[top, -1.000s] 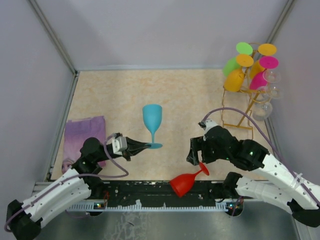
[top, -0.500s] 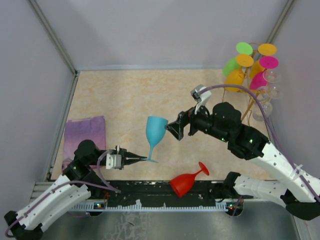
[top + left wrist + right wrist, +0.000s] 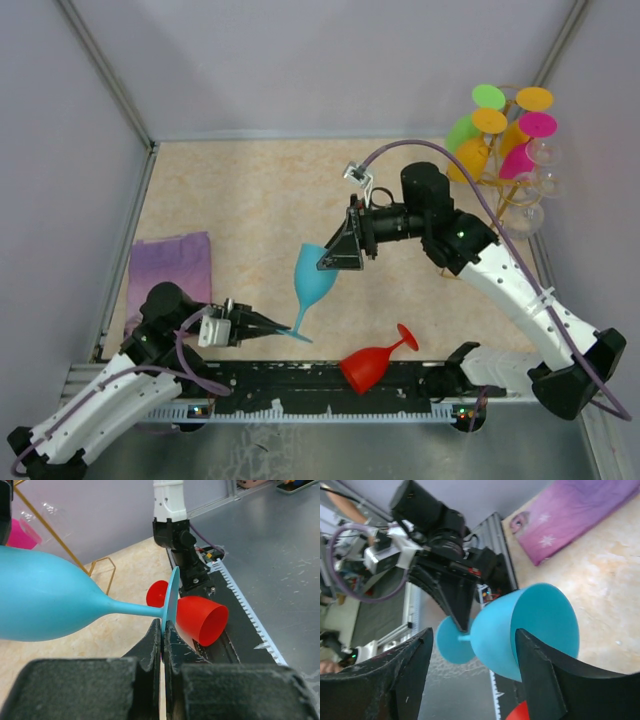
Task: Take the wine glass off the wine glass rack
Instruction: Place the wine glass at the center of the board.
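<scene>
Beige marbled table (image 3: 230, 200) carries the gold wire wine glass rack (image 3: 490, 228) at its far right corner, with coloured glasses (image 3: 468, 160) hanging on it. A purple cloth (image 3: 170, 270) lies flat at the left edge. The right gripper (image 3: 474, 632) stands open, its fingers on either side of the bowl wall of the blue wine glass (image 3: 313, 280). The left gripper (image 3: 163, 630) is clamped on that glass's foot, holding it tilted, well apart from the rack. A red wine glass (image 3: 370, 365) lies on its side at the near edge.
</scene>
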You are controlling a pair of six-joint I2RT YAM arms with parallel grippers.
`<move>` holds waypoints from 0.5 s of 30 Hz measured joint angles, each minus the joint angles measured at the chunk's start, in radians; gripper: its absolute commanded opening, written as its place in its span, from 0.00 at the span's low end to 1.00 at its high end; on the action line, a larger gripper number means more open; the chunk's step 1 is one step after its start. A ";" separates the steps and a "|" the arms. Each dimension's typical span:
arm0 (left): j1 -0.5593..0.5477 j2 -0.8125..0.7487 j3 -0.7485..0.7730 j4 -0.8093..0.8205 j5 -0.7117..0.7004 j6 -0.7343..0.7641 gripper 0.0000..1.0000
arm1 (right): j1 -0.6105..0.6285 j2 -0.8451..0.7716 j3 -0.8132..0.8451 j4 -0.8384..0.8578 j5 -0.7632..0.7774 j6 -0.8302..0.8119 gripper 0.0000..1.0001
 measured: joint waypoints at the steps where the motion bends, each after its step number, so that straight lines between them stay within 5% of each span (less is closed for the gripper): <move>1: 0.000 0.005 0.002 0.000 0.002 -0.001 0.00 | 0.000 -0.001 -0.004 0.013 -0.042 0.004 0.54; 11: -0.011 0.014 0.012 -0.018 0.008 0.026 0.03 | -0.005 -0.009 -0.061 0.116 -0.212 0.034 0.06; 15: -0.013 0.018 0.013 -0.044 -0.048 0.044 0.48 | -0.007 -0.011 -0.062 0.114 -0.215 0.034 0.00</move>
